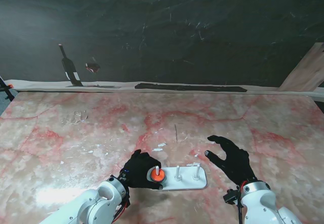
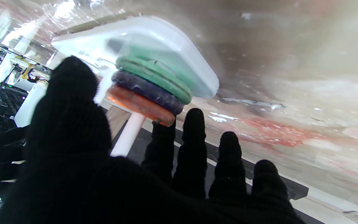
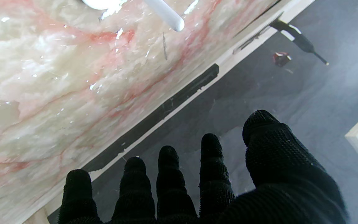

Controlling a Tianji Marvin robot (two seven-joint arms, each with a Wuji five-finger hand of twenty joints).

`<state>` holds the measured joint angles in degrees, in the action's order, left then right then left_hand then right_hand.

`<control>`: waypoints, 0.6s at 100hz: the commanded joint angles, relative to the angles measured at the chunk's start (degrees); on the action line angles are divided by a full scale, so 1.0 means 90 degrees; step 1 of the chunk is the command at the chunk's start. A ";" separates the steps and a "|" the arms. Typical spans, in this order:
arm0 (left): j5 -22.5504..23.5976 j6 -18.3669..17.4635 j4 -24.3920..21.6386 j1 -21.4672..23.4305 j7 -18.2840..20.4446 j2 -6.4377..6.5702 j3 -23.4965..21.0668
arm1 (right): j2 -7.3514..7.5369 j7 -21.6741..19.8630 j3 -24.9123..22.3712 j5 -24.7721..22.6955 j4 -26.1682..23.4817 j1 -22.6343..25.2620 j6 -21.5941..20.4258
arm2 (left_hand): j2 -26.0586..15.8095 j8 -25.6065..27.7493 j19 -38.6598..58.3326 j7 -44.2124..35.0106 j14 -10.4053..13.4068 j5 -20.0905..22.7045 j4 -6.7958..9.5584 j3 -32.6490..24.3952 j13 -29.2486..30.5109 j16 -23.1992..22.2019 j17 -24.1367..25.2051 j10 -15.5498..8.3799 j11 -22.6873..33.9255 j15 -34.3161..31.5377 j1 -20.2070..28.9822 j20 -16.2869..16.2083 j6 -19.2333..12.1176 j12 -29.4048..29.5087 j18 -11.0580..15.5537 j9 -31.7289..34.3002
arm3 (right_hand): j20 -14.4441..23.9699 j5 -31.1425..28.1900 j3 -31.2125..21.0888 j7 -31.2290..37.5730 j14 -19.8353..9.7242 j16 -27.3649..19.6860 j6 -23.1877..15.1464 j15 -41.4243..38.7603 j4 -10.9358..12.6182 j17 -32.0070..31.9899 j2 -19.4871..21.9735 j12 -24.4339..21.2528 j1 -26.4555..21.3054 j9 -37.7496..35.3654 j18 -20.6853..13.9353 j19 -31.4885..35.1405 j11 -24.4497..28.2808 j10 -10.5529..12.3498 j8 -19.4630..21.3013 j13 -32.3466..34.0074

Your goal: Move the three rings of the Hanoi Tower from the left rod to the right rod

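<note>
Stacking on the left rod (image 1: pixel 157 170), all three rings are seen from the left wrist view: orange ring (image 2: pixel 140 105) outermost, purple ring (image 2: pixel 148 90) under it, green ring (image 2: pixel 154 76) against the base (image 1: pixel 178 181). The left hand (image 1: pixel 137 169) is brought in beside that stack, thumb (image 2: pixel 70 102) on one side, a fingertip (image 2: pixel 163 133) touching the orange rim on the other, so the top ring can be pinched first; whether a firm grip is made cannot be told. The middle rod (image 1: pixel 178 172) and right rod (image 1: pixel 197 170) are left bare, so nothing is transferred yet. The right hand (image 1: pixel 230 158) is held apart, fingers spread, nothing in it, hovering just right of the base, likely kept clear until needed.
</note>
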<state>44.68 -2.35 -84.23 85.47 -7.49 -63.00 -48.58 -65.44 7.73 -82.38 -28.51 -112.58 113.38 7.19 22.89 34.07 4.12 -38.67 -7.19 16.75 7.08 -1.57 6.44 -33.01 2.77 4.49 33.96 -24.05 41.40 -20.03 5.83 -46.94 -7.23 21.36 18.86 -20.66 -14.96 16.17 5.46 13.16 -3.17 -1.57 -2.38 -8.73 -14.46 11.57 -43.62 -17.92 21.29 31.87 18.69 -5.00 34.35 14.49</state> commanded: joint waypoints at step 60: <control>0.0294 -0.0109 -0.0007 0.0038 -0.0131 0.0022 -0.0032 | -0.0052 0.0034 0.0002 0.0125 -0.0023 0.0051 -0.0037 | 0.0162 -0.0188 0.0172 0.0048 0.0088 0.0286 0.0065 -0.0009 0.0378 -0.0028 0.0135 -0.0324 0.0113 -0.0218 0.0167 -0.0459 -0.0240 -0.0041 -0.0028 0.0598 | 0.0329 0.0063 0.0214 -0.0029 0.0015 0.0016 0.0056 0.0069 0.0122 -0.0035 0.0226 0.0043 0.0013 0.0121 -0.0197 -0.0179 0.0072 -0.0002 0.0094 -0.0143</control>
<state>47.42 -2.90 -84.19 85.63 -8.99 -62.96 -48.86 -65.56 7.95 -82.46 -27.47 -112.53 113.38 6.87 22.46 33.79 5.29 -40.36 -7.10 20.12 7.08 -1.56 8.62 -33.01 3.31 3.92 35.77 -26.07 43.69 -22.73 4.42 -47.67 -7.22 26.67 20.29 -20.63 -14.36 16.16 5.47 13.16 -3.16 -1.57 -2.38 -8.71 -13.81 11.57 -43.62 -17.92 20.82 31.85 18.70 -5.01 34.84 14.49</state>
